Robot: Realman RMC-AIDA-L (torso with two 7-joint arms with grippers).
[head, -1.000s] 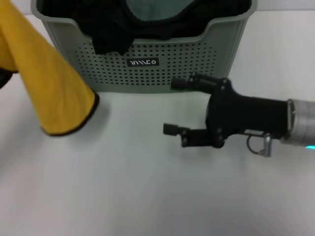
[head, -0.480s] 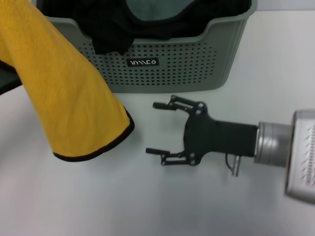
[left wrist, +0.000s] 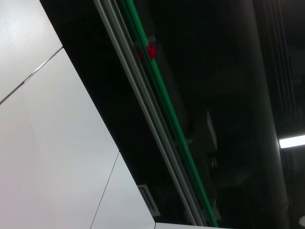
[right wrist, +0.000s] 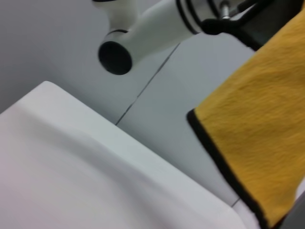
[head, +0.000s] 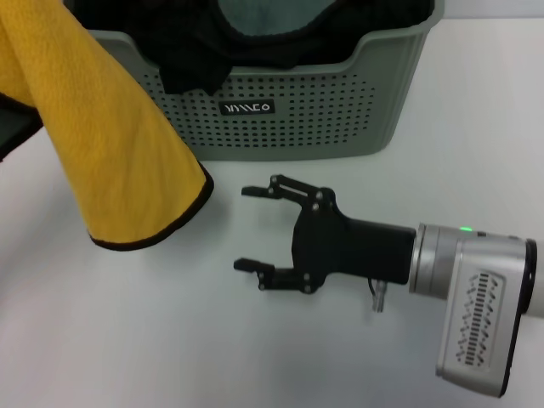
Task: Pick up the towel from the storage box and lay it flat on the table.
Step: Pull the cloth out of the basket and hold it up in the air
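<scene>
The towel [head: 110, 153], mustard-yellow with black piping, hangs in the air at the left, in front of the left end of the storage box [head: 297, 110]. Its lower corner hangs just above the table [head: 127, 340]. The right wrist view shows the towel [right wrist: 257, 133] hanging from the left gripper [right wrist: 257, 26], which is out of the head view. My right gripper [head: 244, 228] is open and empty, low over the table in front of the box. It points left toward the towel's lower corner, a short gap away from it.
A black cloth [head: 187, 59] and a teal-grey cloth [head: 263, 17] lie in the box, and the black one drapes over its front rim. The right arm's silver wrist [head: 476, 314] lies across the front right of the table.
My right gripper has moved left and nearer the front of the table, staying open. The towel's hanging end swung right, then back a little to the left.
</scene>
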